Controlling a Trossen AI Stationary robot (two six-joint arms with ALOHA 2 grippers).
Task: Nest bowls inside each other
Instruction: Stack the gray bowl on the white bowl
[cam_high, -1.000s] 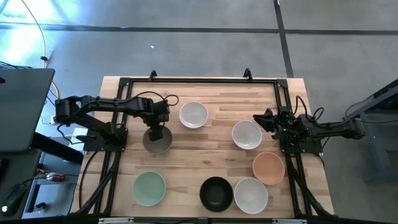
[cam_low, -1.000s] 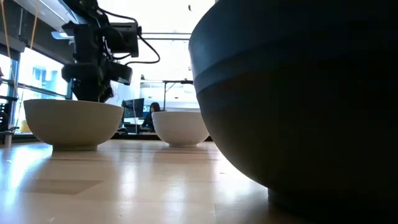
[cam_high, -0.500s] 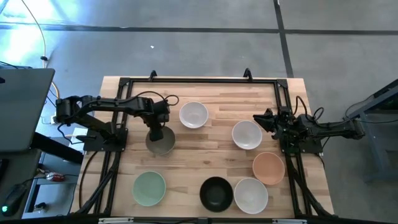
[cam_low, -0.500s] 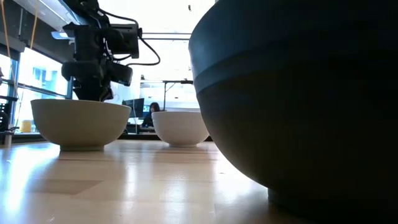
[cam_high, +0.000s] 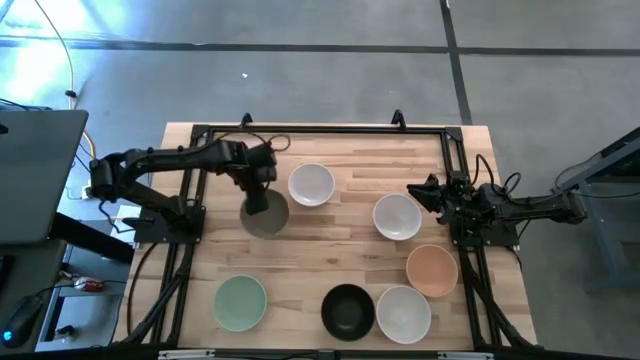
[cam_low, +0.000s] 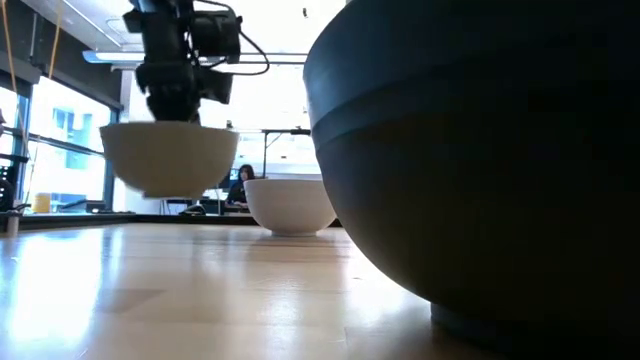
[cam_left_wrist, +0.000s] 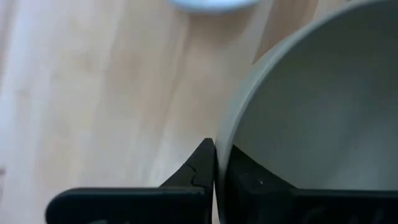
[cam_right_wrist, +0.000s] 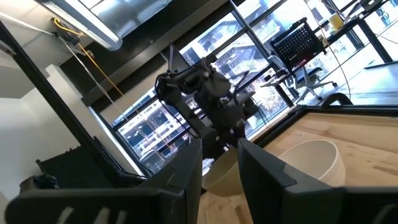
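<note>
My left gripper (cam_high: 258, 197) is shut on a grey-olive bowl (cam_high: 268, 216), which hangs above the table's left half; the low view shows this bowl (cam_low: 170, 158) off the wood. Just to its right a white bowl (cam_high: 311, 184) stands on its foot. A second white bowl (cam_high: 397, 216), a peach bowl (cam_high: 432, 270), a third white bowl (cam_high: 403, 313), a black bowl (cam_high: 348, 311) and a mint bowl (cam_high: 240, 302) all stand apart on the table. My right gripper (cam_right_wrist: 221, 171) waits open at the table's right edge, beside the second white bowl. My left gripper pinches the grey-olive bowl's rim (cam_left_wrist: 225, 134) on its far side, one finger inside the bowl and one outside. The fingers come from above, pointing down. The bowl hangs below them, lifted clear of the table, opening up and about level.
A black frame (cam_high: 320, 130) runs along the table's far edge and down both sides. The black bowl (cam_low: 480, 160) stands close before the low camera and blocks its right half. Bare wood lies in the table's middle (cam_high: 330, 250).
My left gripper has shut on the grey-olive bowl's rim and risen, drifting a little toward the table's far edge and right. The bowl, which stood on the wood, now hangs clear of it, closer to the nearest white bowl.
</note>
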